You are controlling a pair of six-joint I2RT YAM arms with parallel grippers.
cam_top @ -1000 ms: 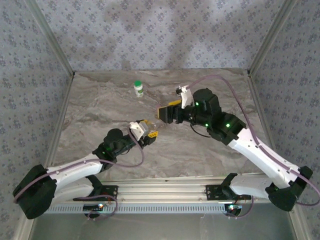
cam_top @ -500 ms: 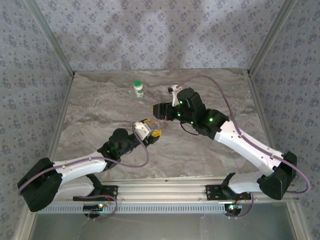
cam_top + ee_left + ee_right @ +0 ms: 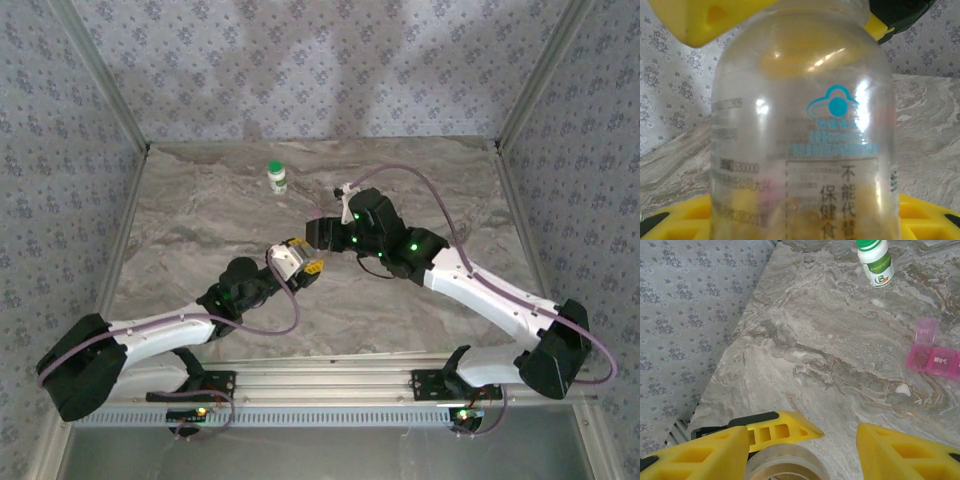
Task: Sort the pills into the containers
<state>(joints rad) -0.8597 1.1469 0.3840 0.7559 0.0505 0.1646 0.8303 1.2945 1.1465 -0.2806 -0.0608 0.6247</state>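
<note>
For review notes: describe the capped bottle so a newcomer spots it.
On the marbled table, look toward the far edge, left of centre. A white bottle stands there; its green cap distinguishes it from the clear vial and pink pill case.

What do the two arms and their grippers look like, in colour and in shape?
The left arm and the right arm have white links, black joints and black bases. A purple cable loops along each. Green lights glow on the right arm's black wrist. The right gripper has yellow wedge-shaped fingers with rectangular cut-outs.

Overhead looks down on table (image 3: pixel 200 210); 2 wrist views closely share vial (image 3: pixel 800 140).
</note>
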